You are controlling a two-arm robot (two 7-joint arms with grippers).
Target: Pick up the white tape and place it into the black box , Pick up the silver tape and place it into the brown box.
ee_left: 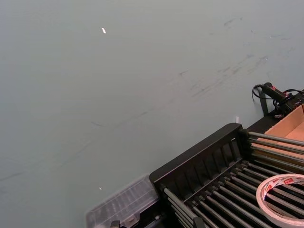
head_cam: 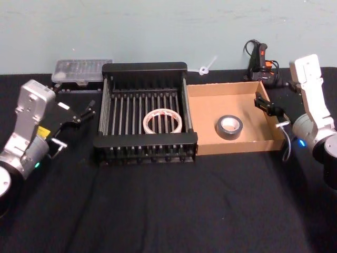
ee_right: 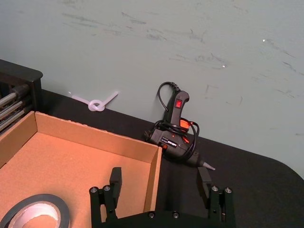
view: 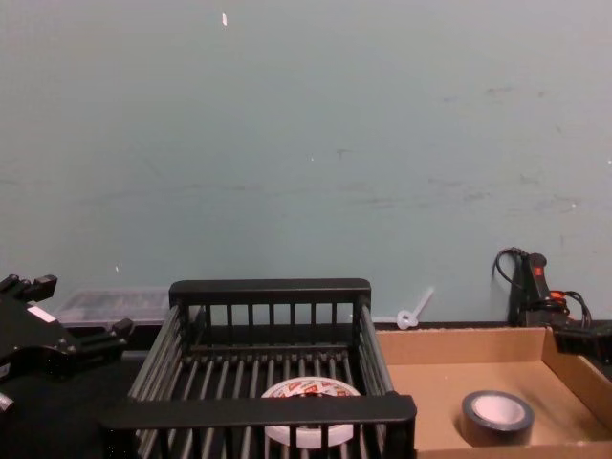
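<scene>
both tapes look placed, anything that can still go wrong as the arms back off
Right gripper is open, straddling the brown box right wall; pulling back crookedly might snag it and shift the box with the silver tape inside.

Left gripper sits beside the black box, near the clear container; a wide swing might knock either. White tape lies flat inside.

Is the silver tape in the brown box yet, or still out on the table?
In. The silver tape lies flat on the floor of the brown box, free of the open right gripper at the box's right wall.
</scene>
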